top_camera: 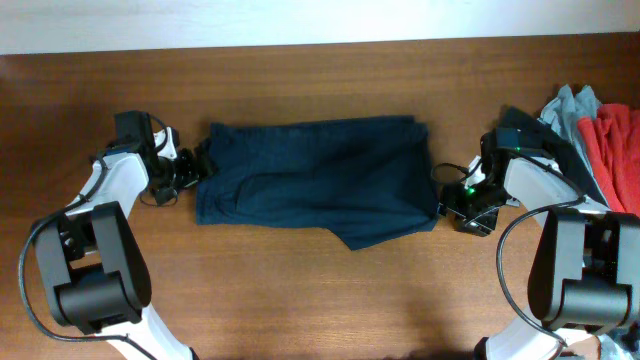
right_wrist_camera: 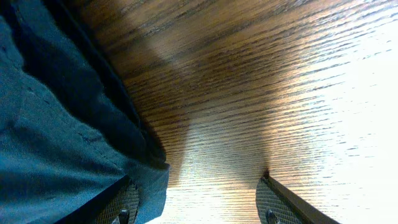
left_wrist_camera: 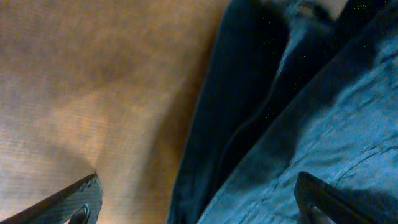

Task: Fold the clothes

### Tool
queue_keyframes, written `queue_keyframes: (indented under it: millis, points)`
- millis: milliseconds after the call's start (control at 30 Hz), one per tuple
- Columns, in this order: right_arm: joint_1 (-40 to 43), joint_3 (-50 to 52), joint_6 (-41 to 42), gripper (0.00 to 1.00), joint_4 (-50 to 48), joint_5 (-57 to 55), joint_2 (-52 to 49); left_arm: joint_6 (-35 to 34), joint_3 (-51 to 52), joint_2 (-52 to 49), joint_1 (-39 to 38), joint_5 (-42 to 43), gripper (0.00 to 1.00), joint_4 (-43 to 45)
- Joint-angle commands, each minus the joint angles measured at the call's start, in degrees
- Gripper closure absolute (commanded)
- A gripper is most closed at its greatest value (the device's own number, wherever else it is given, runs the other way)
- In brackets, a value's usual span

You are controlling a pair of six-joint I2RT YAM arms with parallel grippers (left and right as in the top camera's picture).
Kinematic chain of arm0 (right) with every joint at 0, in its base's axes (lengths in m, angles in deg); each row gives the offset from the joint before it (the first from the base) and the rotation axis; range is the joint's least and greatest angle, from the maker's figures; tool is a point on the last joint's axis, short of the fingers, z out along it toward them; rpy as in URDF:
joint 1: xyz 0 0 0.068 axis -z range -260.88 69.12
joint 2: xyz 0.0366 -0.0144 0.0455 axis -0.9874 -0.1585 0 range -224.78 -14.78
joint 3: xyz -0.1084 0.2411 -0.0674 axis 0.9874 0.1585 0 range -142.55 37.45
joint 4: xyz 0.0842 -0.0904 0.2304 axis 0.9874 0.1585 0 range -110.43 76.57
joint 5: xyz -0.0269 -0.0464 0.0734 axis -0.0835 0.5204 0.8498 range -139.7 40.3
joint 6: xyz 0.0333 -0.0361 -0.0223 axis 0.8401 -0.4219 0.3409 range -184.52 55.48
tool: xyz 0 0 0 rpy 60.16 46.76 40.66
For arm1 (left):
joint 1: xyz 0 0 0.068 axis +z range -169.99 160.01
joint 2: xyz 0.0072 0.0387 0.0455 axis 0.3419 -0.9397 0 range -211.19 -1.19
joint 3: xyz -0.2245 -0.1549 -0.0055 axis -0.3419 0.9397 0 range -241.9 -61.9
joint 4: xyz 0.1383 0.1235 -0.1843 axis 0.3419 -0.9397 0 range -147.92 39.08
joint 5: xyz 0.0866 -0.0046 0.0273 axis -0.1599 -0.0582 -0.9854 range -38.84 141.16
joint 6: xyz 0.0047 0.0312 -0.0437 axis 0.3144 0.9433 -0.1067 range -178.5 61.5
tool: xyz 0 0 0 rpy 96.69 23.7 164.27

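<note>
A dark blue garment (top_camera: pixel 315 180) lies folded flat across the middle of the brown table. My left gripper (top_camera: pixel 193 168) is at its left edge, open, with one finger over bare wood and the other over the blue cloth (left_wrist_camera: pixel 323 143). My right gripper (top_camera: pixel 452 195) is at the garment's right edge, open, its fingers (right_wrist_camera: pixel 196 205) low over the table; one finger touches the cloth's corner (right_wrist_camera: pixel 56 155) and the other is over bare wood. Neither gripper holds the cloth.
A pile of other clothes, grey (top_camera: pixel 575 105) and red (top_camera: pixel 618 150), lies at the table's right edge behind my right arm. The table's far edge (top_camera: pixel 320 45) meets a white wall.
</note>
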Motion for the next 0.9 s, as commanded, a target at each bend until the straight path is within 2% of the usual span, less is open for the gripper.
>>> queue_keyframes:
  millis: [0,100,233,333,367,500,700,867]
  points:
    - [0.42,-0.63,-0.63,0.35,0.13,-1.49,1.25,3.52,0.96,-5.86,0.2,7.48,0.06,2.03]
    - [0.42,-0.63,-0.61,0.35,0.04,-1.49,1.25,5.95,0.96,-10.14,-0.79,16.55,0.11,3.87]
    - [0.42,-0.63,-0.61,0.35,0.09,-1.49,1.25,7.82,0.96,-13.77,-2.78,17.99,0.32,3.28]
    - [0.42,-0.63,-0.59,0.35,0.09,-1.49,1.25,9.68,0.94,-13.79,-3.23,17.51,0.57,2.93]
    - [0.42,-0.63,-0.59,0.35,0.09,-1.49,1.25,9.66,0.94,-13.79,-3.19,17.57,0.73,2.89]
    - [0.42,-0.63,-0.61,0.35,0.13,-1.46,1.25,9.68,0.63,-13.4,-2.67,17.57,0.99,1.75]
    - [0.42,-0.63,-0.61,0.35,0.72,-1.49,1.25,9.88,-4.81,-7.3,1.75,16.63,1.0,-8.96]
    - [0.42,-0.63,-0.61,0.36,1.38,-1.49,1.25,11.17,-16.04,3.39,4.96,5.01,0.99,-20.96]
